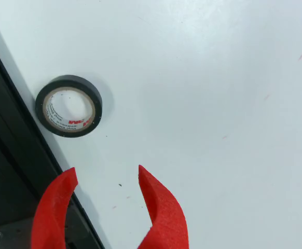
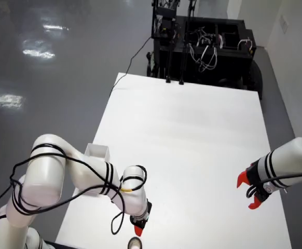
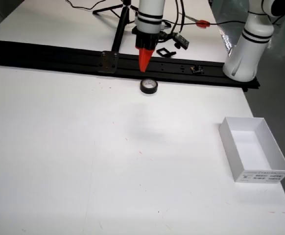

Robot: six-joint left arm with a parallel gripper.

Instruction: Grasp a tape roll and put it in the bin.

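White tabletop, mostly bare; wide free surface across the middle in the view from the far side and in the view from above. One long edge is bordered by a black rail running the full width in the view from the far side; in the view that rides on the gripper the same dark edge cuts diagonally down the left. Black equipment rack stands past the far end of the tabletop in the view from above.

White open-top bin sits near the right edge of the tabletop in the view from the far side, well apart from everything else. Inside is bare white floor, nothing in it. A label strip shows on its front wall. In the view from above the bin is partly hidden behind the working arm.

Black tape roll lies flat on the tabletop, right beside the rail edge, cardboard core with red print visible. In the view from the far side the tape roll sits just below the rail.

Red-fingered gripper hangs above the tabletop, jaws spread wide, nothing between them. The roll is ahead and to the left of the gap in the gripper's view, not between the fingers, not touching. From the far side the gripper points down just above the roll. A second arm's red gripper sits over the right side of the tabletop in the view from above, well apart.
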